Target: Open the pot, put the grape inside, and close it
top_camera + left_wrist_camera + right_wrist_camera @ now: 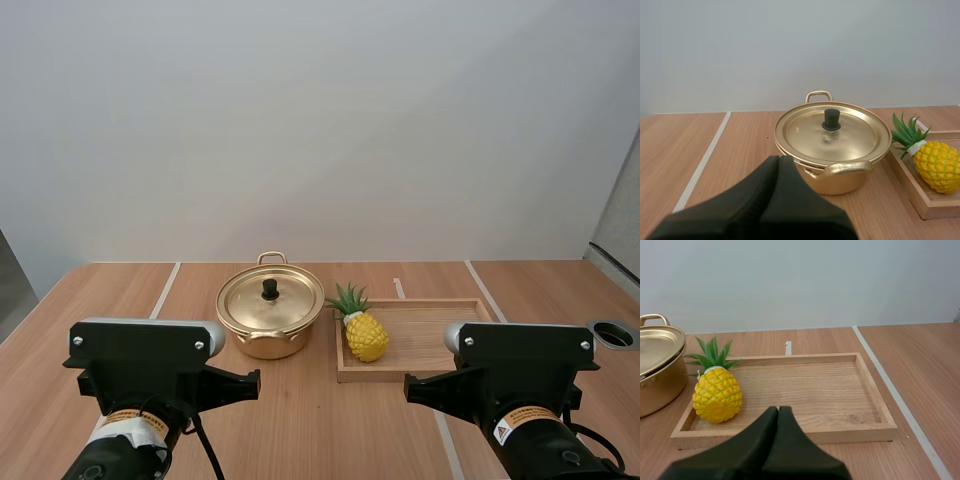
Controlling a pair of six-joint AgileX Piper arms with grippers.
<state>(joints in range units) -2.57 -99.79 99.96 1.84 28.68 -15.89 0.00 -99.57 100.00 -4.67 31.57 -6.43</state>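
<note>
My left gripper (779,159), fingers pressed together and empty, sits before the lidded pot (832,150). My right gripper (778,409), likewise closed, faces the tray's (840,432) near edge, with a pineapple (717,395) at its left end.

No wording can be read anywhere. Nearer than the pot (270,316) and to its left, the left arm (140,348) wears an orange label strip (128,417) whose black print is too small to read. Nearer than the pot and to its right, the right arm (525,350) carries an orange label (527,412), equally unreadable, and just beside it a white sticker (503,433) showing a black warning triangle.
</note>
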